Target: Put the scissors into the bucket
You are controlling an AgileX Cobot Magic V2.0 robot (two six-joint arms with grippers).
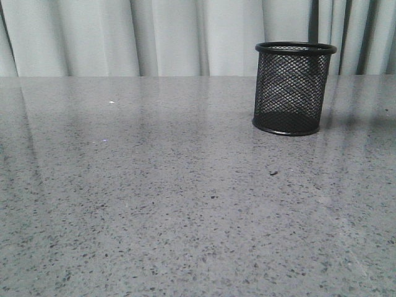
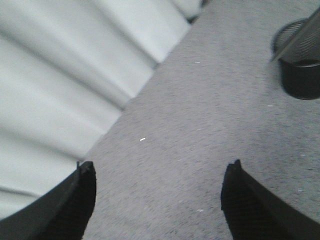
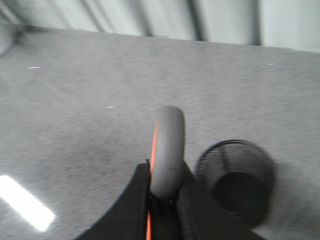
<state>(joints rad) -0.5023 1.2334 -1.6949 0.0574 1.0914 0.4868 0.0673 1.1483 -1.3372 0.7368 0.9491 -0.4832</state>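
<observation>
The black wire-mesh bucket (image 1: 292, 88) stands upright at the back right of the table. It also shows in the right wrist view (image 3: 235, 176), seen from above, and in the left wrist view (image 2: 299, 60). My right gripper (image 3: 167, 187) is shut on the scissors (image 3: 167, 150); a grey handle loop with an orange lining sticks out between the fingers, above the table and just beside the bucket's mouth. A grey blade shows in the left wrist view. My left gripper (image 2: 159, 192) is open and empty above bare table near the curtain. Neither gripper shows in the front view.
A pale curtain (image 1: 154, 37) hangs along the table's far edge. The grey speckled table (image 1: 154, 204) spreads out in front of the bucket. A bright light reflection (image 3: 25, 202) lies on the table in the right wrist view.
</observation>
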